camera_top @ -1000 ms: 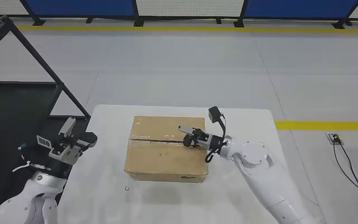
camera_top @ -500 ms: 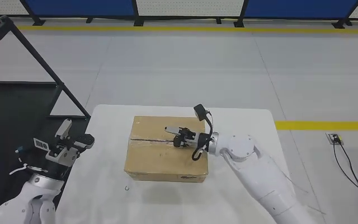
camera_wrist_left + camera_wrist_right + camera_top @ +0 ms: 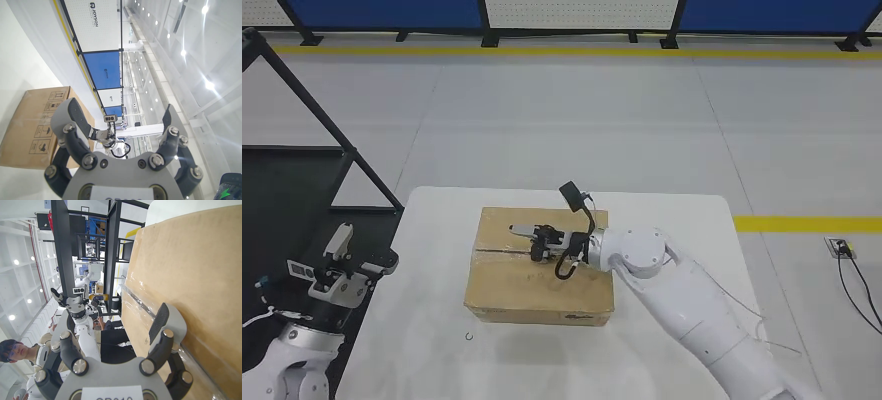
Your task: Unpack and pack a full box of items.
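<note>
On the table [image 3: 682,330] sits the box [image 3: 532,285], flaps shut, with clear tape [image 3: 139,301] running along the seam of its top. It stands at about the middle of the table, with printed handling marks on the side that faces the left arm.

Right gripper [image 3: 529,233] hangs over the box top, near the middle and beside the seam, pointing along the top towards the box's left end. Its fingers [image 3: 159,321] are spread wide and hold nothing. One ribbed pad lies close above the cardboard next to the tape; I cannot tell whether it touches.

Left gripper [image 3: 122,113] is well apart from the box, out past its left end and beyond the table edge, raised and tilted upward. Its fingers [image 3: 75,111] are wide apart as well, with nothing between them. From this wrist the box [image 3: 37,123] shows low beside one finger, and the right gripper shows farther off above the box.
</note>
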